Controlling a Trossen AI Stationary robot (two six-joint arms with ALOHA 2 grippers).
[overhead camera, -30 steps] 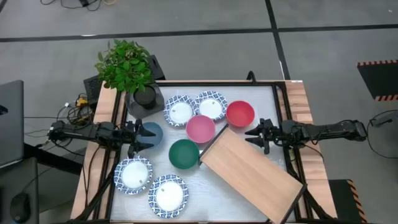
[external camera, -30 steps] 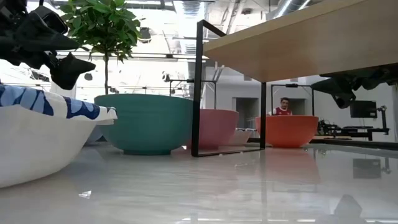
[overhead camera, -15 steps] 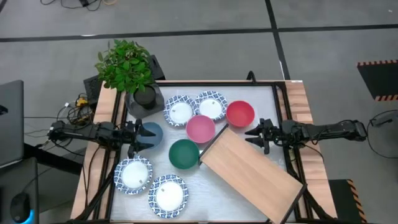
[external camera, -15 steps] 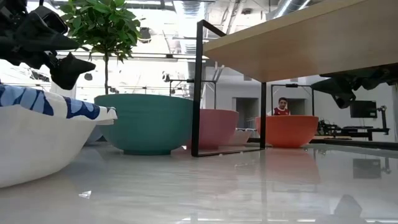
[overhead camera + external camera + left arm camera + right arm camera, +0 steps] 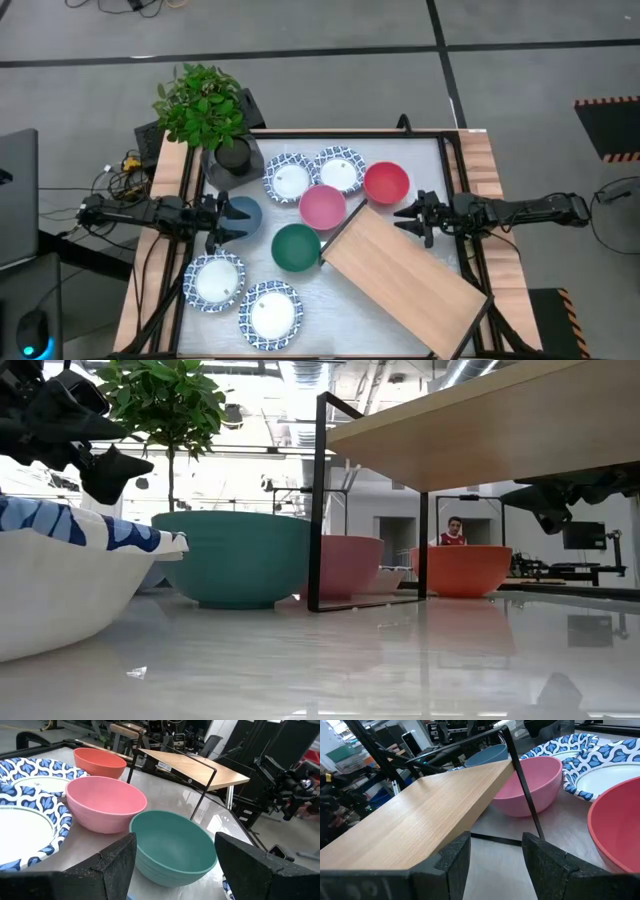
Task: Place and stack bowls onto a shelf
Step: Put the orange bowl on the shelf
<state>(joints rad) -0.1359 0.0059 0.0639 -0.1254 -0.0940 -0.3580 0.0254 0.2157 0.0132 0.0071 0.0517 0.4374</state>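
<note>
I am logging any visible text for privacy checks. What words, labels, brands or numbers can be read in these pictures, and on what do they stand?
No text can be read.
A small white label on the shelf edge, in the left wrist view: too blurred to read.
The bowls carry only blue patterns, no lettering.

Left gripper (image 5: pixel 172 857) fingers (image 5: pixel 112 862) spread apart, nothing between. Just ahead: green bowl (image 5: pixel 172 845). Beside it pink bowl (image 5: pixel 105 802), behind that red bowl (image 5: pixel 99 763). White bowls with blue patterned rims (image 5: pixel 27 805) at side. Shelf (image 5: pixel 200 767) on thin dark legs behind bowls. Right arm (image 5: pixel 285 785) farther off.
</note>
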